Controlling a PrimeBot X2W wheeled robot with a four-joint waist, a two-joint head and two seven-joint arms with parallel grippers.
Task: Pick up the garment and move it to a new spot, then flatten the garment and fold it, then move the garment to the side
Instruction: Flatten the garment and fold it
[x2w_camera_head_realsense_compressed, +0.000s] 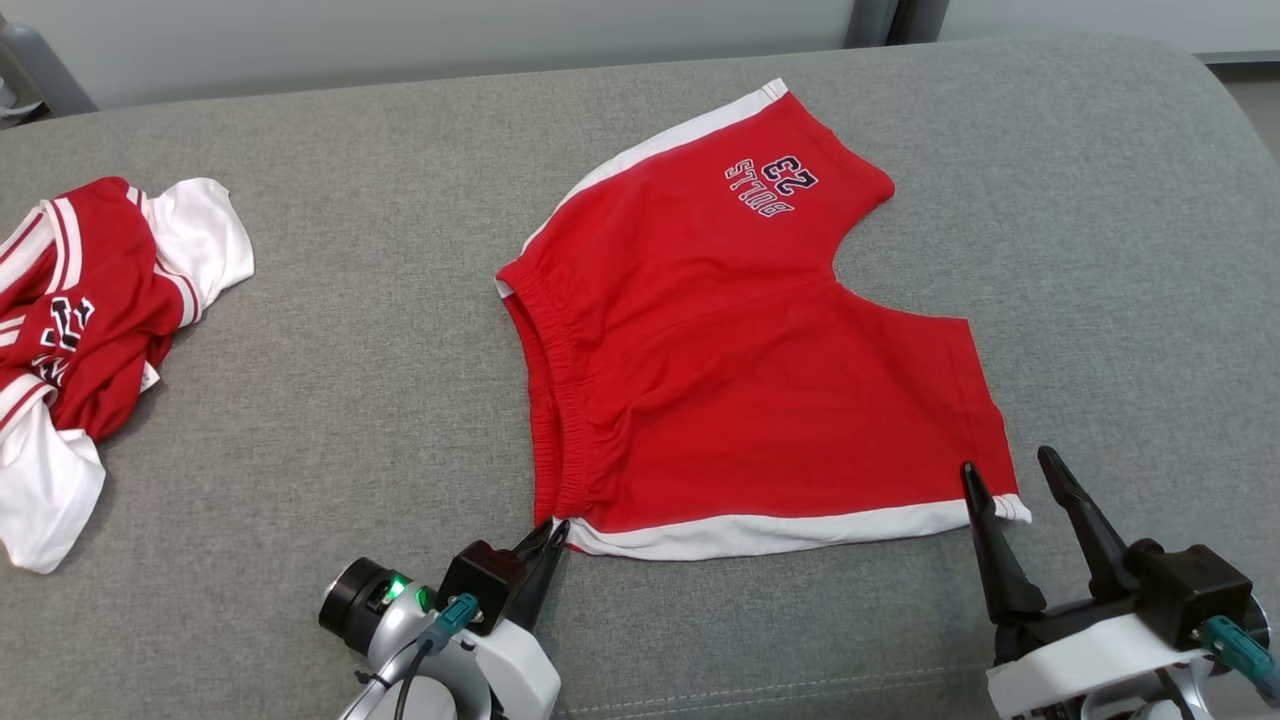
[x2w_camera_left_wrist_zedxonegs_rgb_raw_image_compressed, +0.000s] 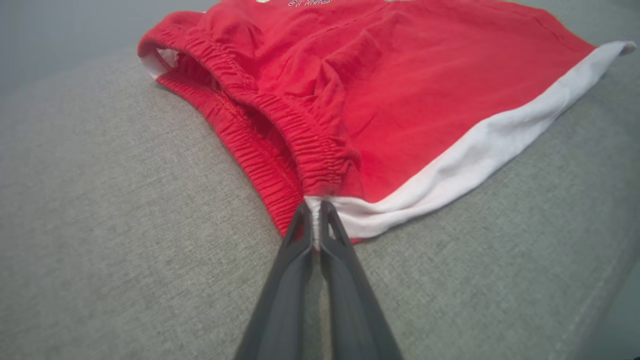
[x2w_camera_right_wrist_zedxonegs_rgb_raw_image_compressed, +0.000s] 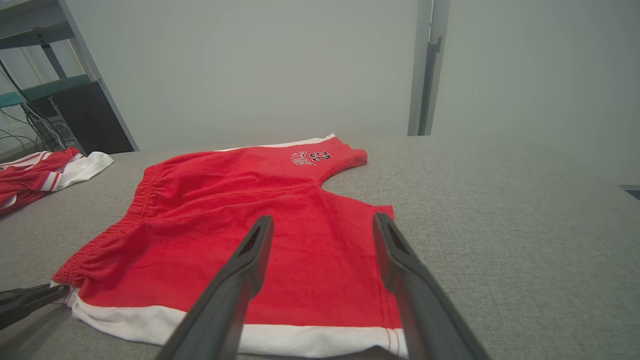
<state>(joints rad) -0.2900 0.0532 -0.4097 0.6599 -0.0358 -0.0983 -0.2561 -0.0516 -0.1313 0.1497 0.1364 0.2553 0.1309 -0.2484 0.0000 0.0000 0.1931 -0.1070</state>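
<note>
The garment (x2w_camera_head_realsense_compressed: 740, 350) is a pair of red shorts with white side stripes and a "Bulls 23" print, lying spread flat on the grey cushion. My left gripper (x2w_camera_head_realsense_compressed: 548, 535) is shut on its near-left corner, where the elastic waistband meets the white stripe; in the left wrist view the fingertips (x2w_camera_left_wrist_zedxonegs_rgb_raw_image_compressed: 303, 220) pinch white fabric of the garment (x2w_camera_left_wrist_zedxonegs_rgb_raw_image_compressed: 400, 100). My right gripper (x2w_camera_head_realsense_compressed: 1005, 470) stands open at the near-right corner, its fingers either side of the hem. The right wrist view shows the garment (x2w_camera_right_wrist_zedxonegs_rgb_raw_image_compressed: 250, 240) beyond the open right gripper (x2w_camera_right_wrist_zedxonegs_rgb_raw_image_compressed: 322, 225), with the left gripper (x2w_camera_right_wrist_zedxonegs_rgb_raw_image_compressed: 30, 300) at its near-left corner.
A crumpled red and white jersey (x2w_camera_head_realsense_compressed: 90, 330) lies at the cushion's left end, also seen as the jersey (x2w_camera_right_wrist_zedxonegs_rgb_raw_image_compressed: 45, 170). The grey cushion (x2w_camera_head_realsense_compressed: 350, 400) stretches wide around the shorts. A wall and a metal shelf (x2w_camera_right_wrist_zedxonegs_rgb_raw_image_compressed: 60, 60) stand behind.
</note>
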